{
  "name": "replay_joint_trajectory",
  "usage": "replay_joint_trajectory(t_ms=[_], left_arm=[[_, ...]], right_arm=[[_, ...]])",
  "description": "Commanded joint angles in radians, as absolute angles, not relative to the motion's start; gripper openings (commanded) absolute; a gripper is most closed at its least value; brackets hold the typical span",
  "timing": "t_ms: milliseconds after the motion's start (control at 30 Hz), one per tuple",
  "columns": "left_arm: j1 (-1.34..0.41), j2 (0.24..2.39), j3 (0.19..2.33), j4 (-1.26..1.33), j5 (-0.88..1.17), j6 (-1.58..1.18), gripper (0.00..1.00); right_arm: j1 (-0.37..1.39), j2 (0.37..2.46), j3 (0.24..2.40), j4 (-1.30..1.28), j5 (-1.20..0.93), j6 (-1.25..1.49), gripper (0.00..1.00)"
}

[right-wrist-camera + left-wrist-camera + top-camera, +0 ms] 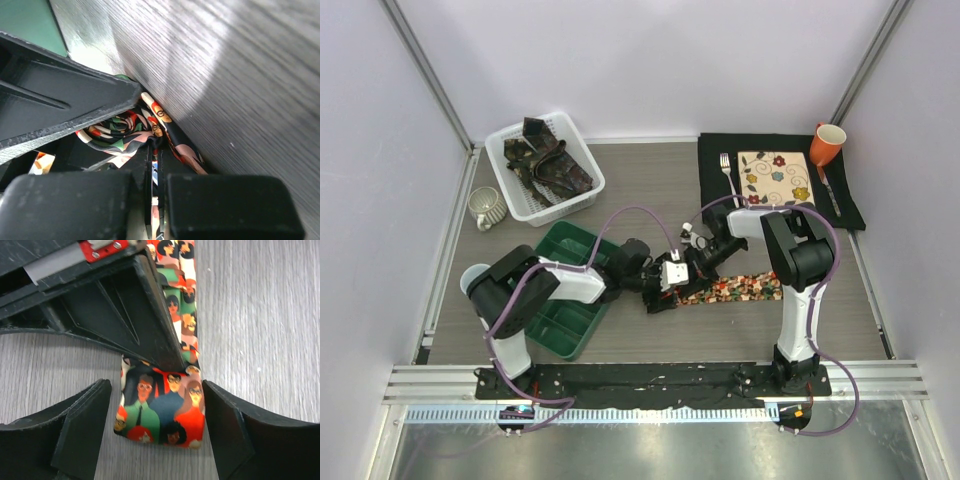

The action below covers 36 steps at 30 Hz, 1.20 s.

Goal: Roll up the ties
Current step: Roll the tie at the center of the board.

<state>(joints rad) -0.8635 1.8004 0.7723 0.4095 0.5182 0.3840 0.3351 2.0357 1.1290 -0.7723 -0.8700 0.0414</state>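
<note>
No text, numbers, brand marks or signs can be read in any view. Left wrist view, upper left: small red tag (102, 247) and grey strip (52, 267), both with nothing legible on them. Tie (162, 412) print is cartoon faces in glasses, no lettering. Top view too small to make out any marking. Right wrist view shows only pattern.
</note>
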Motion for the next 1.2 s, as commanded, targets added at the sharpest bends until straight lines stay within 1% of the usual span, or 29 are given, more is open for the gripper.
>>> replay_joint_trajectory(t_ms=[0, 67, 100, 167, 200, 267, 300, 333, 367, 400, 433, 533, 567, 667, 700, 733, 767, 800, 867, 900, 967, 1000, 1067, 1100, 1167], left_arm=[[-0.862, 1.759, 0.739, 0.338, 0.532, 0.469, 0.73], [-0.862, 1.769, 0.749, 0.321, 0.544, 0.474, 0.68], [-0.862, 1.773, 0.764, 0.298, 0.548, 0.474, 0.62], [-0.864, 1.785, 0.779, 0.272, 0.552, 0.474, 0.57], [-0.864, 1.789, 0.796, 0.241, 0.554, 0.469, 0.53], [-0.865, 1.792, 0.802, 0.213, 0.563, 0.463, 0.50], [-0.864, 1.789, 0.796, 0.203, 0.569, 0.463, 0.50], [-0.865, 1.787, 0.790, 0.206, 0.571, 0.463, 0.52], [-0.864, 1.783, 0.785, 0.210, 0.569, 0.460, 0.57], [-0.865, 1.778, 0.773, 0.227, 0.565, 0.460, 0.68], [-0.864, 1.776, 0.767, 0.242, 0.558, 0.460, 0.70], [-0.865, 1.793, 0.788, 0.253, 0.551, 0.466, 0.70], [-0.865, 1.802, 0.801, 0.242, 0.554, 0.468, 0.68], [-0.865, 1.844, 0.860, 0.187, 0.561, 0.460, 0.58], [-0.864, 1.847, 0.864, 0.173, 0.560, 0.459, 0.51], [-0.864, 1.844, 0.861, 0.169, 0.558, 0.457, 0.47], [-0.864, 1.839, 0.854, 0.166, 0.555, 0.456, 0.45], [-0.865, 1.833, 0.835, 0.152, 0.552, 0.457, 0.39], [-0.861, 1.807, 0.810, 0.138, 0.537, 0.453, 0.34], [-0.859, 1.796, 0.780, 0.132, 0.532, 0.449, 0.31], [-0.859, 1.778, 0.752, 0.130, 0.512, 0.436, 0.29], [-0.861, 1.775, 0.735, 0.130, 0.505, 0.428, 0.28], [-0.861, 1.772, 0.729, 0.130, 0.489, 0.410, 0.27], [-0.859, 1.772, 0.729, 0.129, 0.488, 0.399, 0.30], [-0.861, 1.773, 0.732, 0.126, 0.483, 0.394, 0.33]], right_arm=[[0.357, 2.083, 1.126, -0.724, -0.718, 0.005, 0.01], [0.362, 2.083, 1.135, -0.724, -0.729, 0.006, 0.01], [0.365, 2.083, 1.138, -0.724, -0.733, 0.006, 0.01], [0.365, 2.076, 1.141, -0.719, -0.745, 0.012, 0.01], [0.367, 2.068, 1.141, -0.716, -0.755, 0.017, 0.01], [0.365, 2.062, 1.140, -0.709, -0.759, 0.034, 0.01], [0.368, 2.059, 1.141, -0.709, -0.761, 0.034, 0.01], [0.368, 2.062, 1.141, -0.710, -0.761, 0.034, 0.01], [0.370, 2.063, 1.140, -0.710, -0.761, 0.035, 0.01], [0.373, 2.065, 1.137, -0.710, -0.761, 0.034, 0.01], [0.373, 2.069, 1.135, -0.710, -0.758, 0.032, 0.01], [0.380, 2.075, 1.132, -0.712, -0.756, 0.028, 0.01], [0.380, 2.077, 1.134, -0.713, -0.755, 0.026, 0.01], [0.382, 2.077, 1.143, -0.712, -0.755, 0.031, 0.01], [0.382, 2.074, 1.144, -0.713, -0.756, 0.031, 0.01], [0.382, 2.071, 1.149, -0.716, -0.755, 0.029, 0.02], [0.382, 2.057, 1.147, -0.718, -0.753, 0.031, 0.04], [0.380, 2.048, 1.146, -0.718, -0.752, 0.029, 0.08], [0.373, 2.027, 1.137, -0.719, -0.738, 0.031, 0.14], [0.368, 2.001, 1.131, -0.718, -0.739, 0.032, 0.18], [0.345, 1.968, 1.112, -0.712, -0.753, 0.035, 0.23], [0.336, 1.933, 1.106, -0.703, -0.782, 0.041, 0.30], [0.324, 1.899, 1.091, -0.696, -0.819, 0.052, 0.39], [0.324, 1.864, 1.085, -0.683, -0.856, 0.058, 0.45], [0.327, 1.833, 1.059, -0.651, -0.897, 0.090, 0.47]])
